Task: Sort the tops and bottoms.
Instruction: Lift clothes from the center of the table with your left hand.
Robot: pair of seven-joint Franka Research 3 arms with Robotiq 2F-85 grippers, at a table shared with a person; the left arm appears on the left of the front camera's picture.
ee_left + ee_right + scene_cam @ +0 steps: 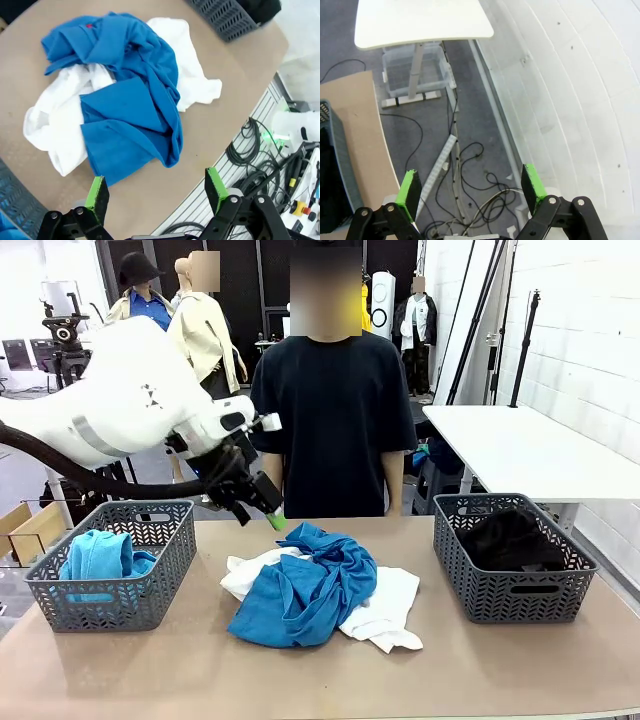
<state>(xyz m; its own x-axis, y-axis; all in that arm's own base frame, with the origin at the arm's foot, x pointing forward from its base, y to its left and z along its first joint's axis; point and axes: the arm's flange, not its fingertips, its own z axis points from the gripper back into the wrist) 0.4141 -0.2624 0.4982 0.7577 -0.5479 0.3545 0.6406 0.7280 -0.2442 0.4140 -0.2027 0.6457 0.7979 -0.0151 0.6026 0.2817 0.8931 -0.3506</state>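
Table (150,670) carries everything: 2 grey baskets at its ends w/ a loose heap between them, so the unsorted stuff sits mid-table where either arm could reach it. Person (330,410) stands at the far edge behind the heap, arms down, touching nothing. Left arm (120,400) comes in from the left, passing above the left basket toward the heap. The heap is a blue top (310,590) crumpled over a white top (385,615); the 2 are tangled, w/ white showing on both sides of the blue, so I'd judge a pinch on the blue could drag white along. Left basket (150,600) holds a turquoise top (95,560), so it looks like the tops bin. Right basket (500,595) holds the black bottoms (510,540), which appear sorted already. Left gripper (156,190) hangs in the air by the heap's far-left side, clear of the cloth, jaws wide w/ nothing between them, looking down across the blue top; prob. lining up the next pick. Right gripper (471,191) sits off past the table's right end, jaws wide & empty, aimed at the floor, out of the left arm's way. Around: white side table (520,445) beyond the right basket, cables (245,147) on the floor by the table's edge. Neither blocks the reach, and nothing solid lies between left gripper & heap.
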